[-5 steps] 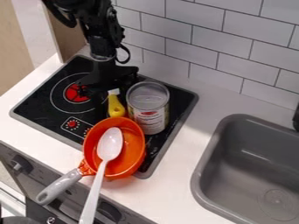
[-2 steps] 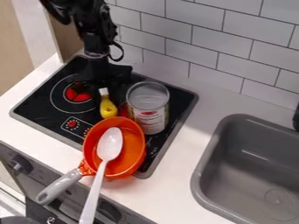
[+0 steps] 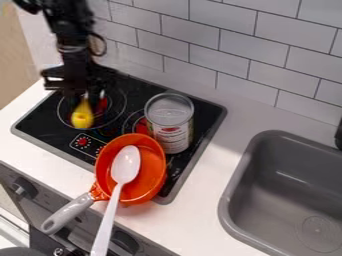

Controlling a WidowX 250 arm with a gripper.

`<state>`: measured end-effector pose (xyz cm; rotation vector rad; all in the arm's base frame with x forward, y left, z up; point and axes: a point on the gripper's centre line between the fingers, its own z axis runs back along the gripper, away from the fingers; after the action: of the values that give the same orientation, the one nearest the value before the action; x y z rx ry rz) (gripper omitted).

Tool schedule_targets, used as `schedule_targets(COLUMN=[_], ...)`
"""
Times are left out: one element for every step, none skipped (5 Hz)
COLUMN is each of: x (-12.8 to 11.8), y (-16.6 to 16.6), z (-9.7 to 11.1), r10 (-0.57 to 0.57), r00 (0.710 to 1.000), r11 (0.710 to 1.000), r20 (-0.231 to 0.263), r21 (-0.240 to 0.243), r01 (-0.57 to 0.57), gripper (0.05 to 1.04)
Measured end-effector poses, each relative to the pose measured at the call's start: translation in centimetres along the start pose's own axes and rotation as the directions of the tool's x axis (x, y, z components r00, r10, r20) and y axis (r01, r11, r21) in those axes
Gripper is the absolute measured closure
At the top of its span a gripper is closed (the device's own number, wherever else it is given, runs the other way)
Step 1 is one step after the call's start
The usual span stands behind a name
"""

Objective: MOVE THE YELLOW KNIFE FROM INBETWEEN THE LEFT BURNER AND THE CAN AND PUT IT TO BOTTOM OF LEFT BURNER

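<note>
The pincer (image 3: 85, 97) grips the yellow knife (image 3: 82, 116) at the left burner (image 3: 102, 104). Lower it gently at the bottom before releasing.

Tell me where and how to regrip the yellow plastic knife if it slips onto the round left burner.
I'd take the yellow knife by its narrower upper part, coming down from above with one finger on each side. It tapers from a broad, rounded end nearest the camera towards the black two-finger gripper, so the slimmer part should fit between the fingers more easily than that bulge.
</note>
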<state>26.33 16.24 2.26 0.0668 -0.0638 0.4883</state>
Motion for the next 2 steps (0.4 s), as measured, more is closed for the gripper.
schedule_targets(x=[-0.6,-2.7], y=[2.2,4.3], z=[0.2,-0.1], r10=[-0.146,-0.041], r00=[0.989,0.999], r11=[0.989,0.998], r20=[-0.008,-0.013], r21=[-0.016,-0.045], r01=[0.146,0.040], gripper=[0.776,0.776])
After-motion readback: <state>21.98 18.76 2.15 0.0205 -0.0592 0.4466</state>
